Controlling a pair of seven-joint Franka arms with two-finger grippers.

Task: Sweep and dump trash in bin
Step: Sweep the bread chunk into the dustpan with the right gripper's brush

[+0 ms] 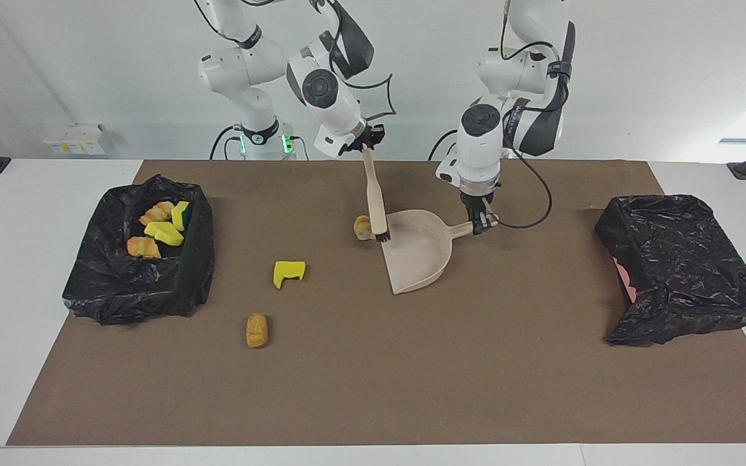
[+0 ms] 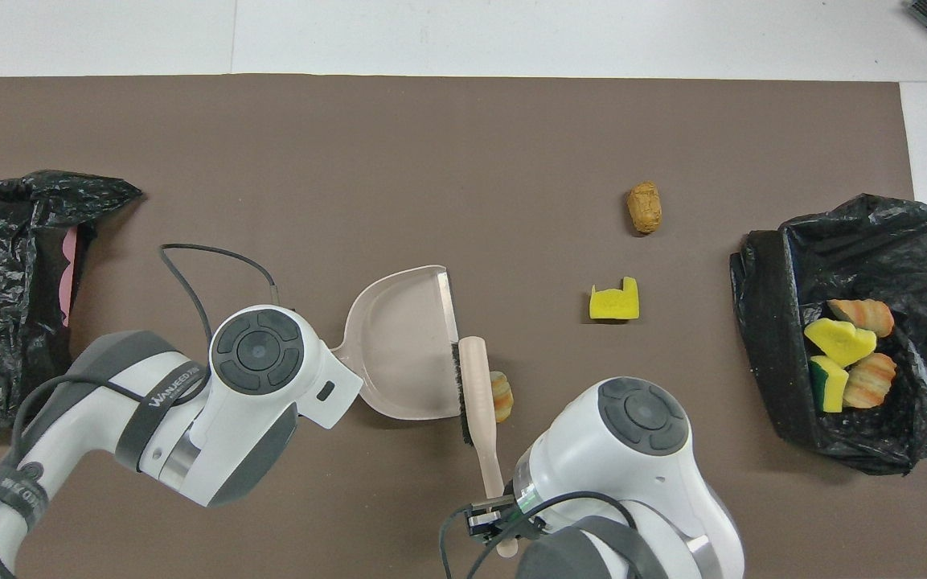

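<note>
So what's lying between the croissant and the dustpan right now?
The brush head stands between the croissant and the dustpan mouth, clearest in the overhead view.
</note>
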